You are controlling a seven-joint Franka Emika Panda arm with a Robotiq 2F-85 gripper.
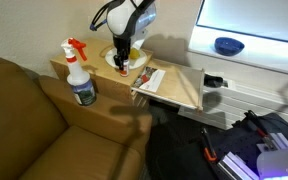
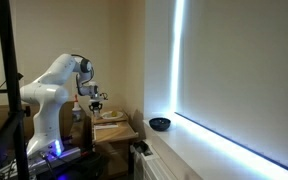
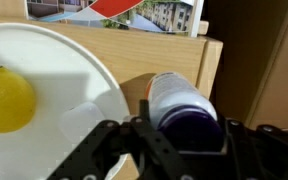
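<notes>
Closest to my wrist camera, the claw [image 3: 184,135] sat with its two fingers pressed against either side of a small bottle [image 3: 179,98], which had a white body and a dark purple end facing the lens. So I read the jaws as part-way closed and gripping the bottle, not empty.

I judged the bottle light and rigid, probably smooth plastic. Being round, it could roll or twist between the pads if I squeezed off-centre. The sensible hold was across the middle of the body, where the sides ran straight, not on the purple end, which could slip or turn. I could not tell whether it was full, so I treated its weight as uncertain.

Just beside the bottle lay a white plate [image 3: 84,80], and near the plate's far side sat a yellow ball [image 3: 6,98], perhaps a lemon. Both rested on the wooden table [image 3: 134,55]. Beyond them a printed leaflet [image 3: 114,12] lay on the table's pull-out shelf.

In an exterior view the claw [image 1: 122,55] hung low over that table. A spray bottle [image 1: 80,75] stood near it, on the armrest of the brown couch [image 1: 24,110]. Well apart, a blue bowl [image 1: 229,45] sat on the ledge by the window.
</notes>
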